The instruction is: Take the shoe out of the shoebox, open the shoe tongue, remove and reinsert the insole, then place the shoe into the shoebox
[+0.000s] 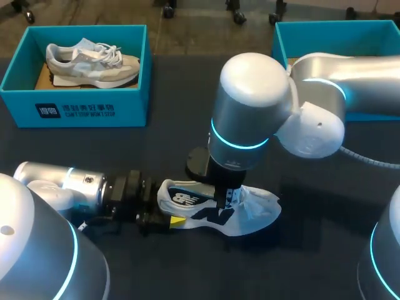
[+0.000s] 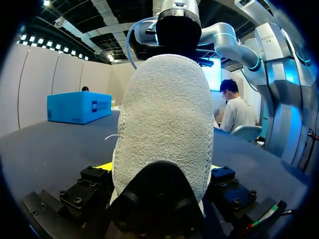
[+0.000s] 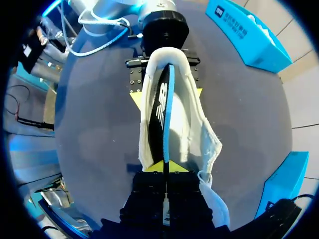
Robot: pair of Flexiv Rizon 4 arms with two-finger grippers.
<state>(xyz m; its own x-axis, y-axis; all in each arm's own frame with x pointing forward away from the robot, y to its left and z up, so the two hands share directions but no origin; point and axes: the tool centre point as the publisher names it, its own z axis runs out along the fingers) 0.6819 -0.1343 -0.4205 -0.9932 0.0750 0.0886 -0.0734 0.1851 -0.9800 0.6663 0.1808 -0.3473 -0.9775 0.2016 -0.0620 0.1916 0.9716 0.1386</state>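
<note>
A white sneaker (image 1: 257, 214) lies on the dark table near the front, toe to the right. My left gripper (image 1: 167, 206) is shut on its heel, with a yellow-tipped finger (image 3: 134, 97) on each side. In the left wrist view the grey heel (image 2: 167, 109) fills the space between the fingers (image 2: 103, 168). My right gripper (image 1: 223, 201) hangs over the shoe's opening, shut on the black, blue-edged insole (image 3: 160, 115). The insole stands on edge, partly inside the shoe (image 3: 145, 134). The tongue (image 3: 211, 145) is folded out to the side.
A blue shoebox (image 1: 19, 75) at the back left holds a beige sneaker (image 1: 94, 62). A second blue shoebox (image 1: 337, 31) at the back right is partly hidden by my right arm. The shoe rests on dark tabletop (image 1: 156, 150).
</note>
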